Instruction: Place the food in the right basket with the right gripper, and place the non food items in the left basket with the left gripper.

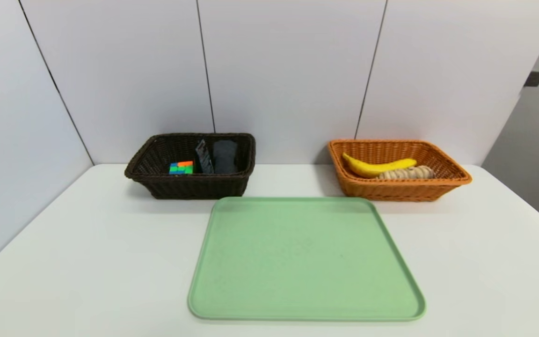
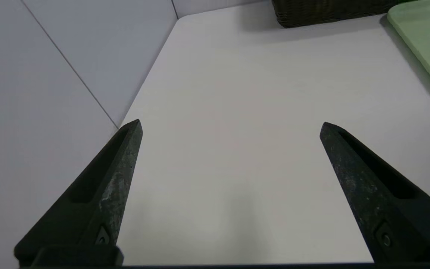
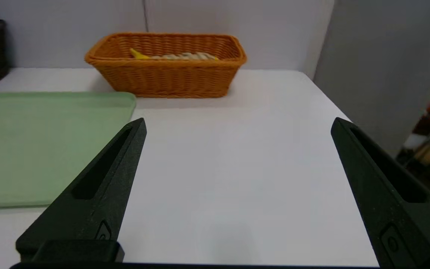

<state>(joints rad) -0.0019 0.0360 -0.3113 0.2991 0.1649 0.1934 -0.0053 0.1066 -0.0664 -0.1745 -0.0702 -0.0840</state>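
Observation:
The dark brown left basket stands at the back left and holds the puzzle cube, the dark squeeze tube and the grey rolled cloth. The orange right basket at the back right holds the yellow banana and the striped bread roll. Neither arm shows in the head view. My left gripper hangs open over bare table, well short of the dark basket. My right gripper is open over bare table, the orange basket ahead of it.
A pale green tray lies in the middle of the white table, with nothing on it. Its edge shows beside each gripper, tray and tray. Grey walls close the back and left; the table's right edge drops off.

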